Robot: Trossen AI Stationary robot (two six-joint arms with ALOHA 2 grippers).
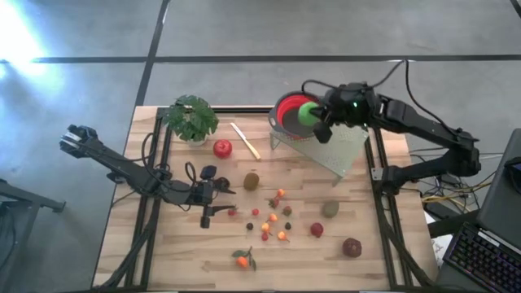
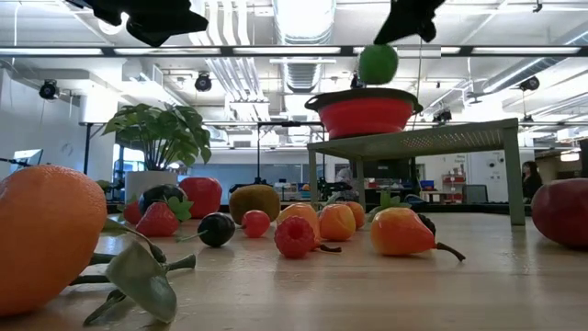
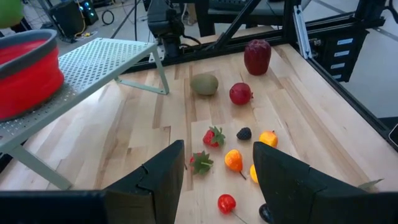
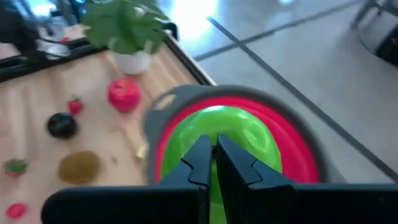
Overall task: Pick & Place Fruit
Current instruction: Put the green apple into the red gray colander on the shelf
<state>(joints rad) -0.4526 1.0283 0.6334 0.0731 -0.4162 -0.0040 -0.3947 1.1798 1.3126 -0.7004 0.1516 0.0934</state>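
The right gripper (image 1: 312,116) hangs over the red bowl (image 1: 286,114) on the mesh rack (image 1: 342,150) at the bench's far edge, jaws pinched together on the green apple's (image 2: 378,63) stem. Nothing seems delivered yet. Left on the bench: two red apples (image 1: 222,148), two kiwis, one tangerine (image 1: 242,260), one plum, several berries. The left gripper (image 1: 213,198) waits mid-bench, jaws apart, empty.

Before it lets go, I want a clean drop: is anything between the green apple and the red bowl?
Nothing visible. The right gripper holds the green apple by its stem directly above the red bowl, with only open air between them.
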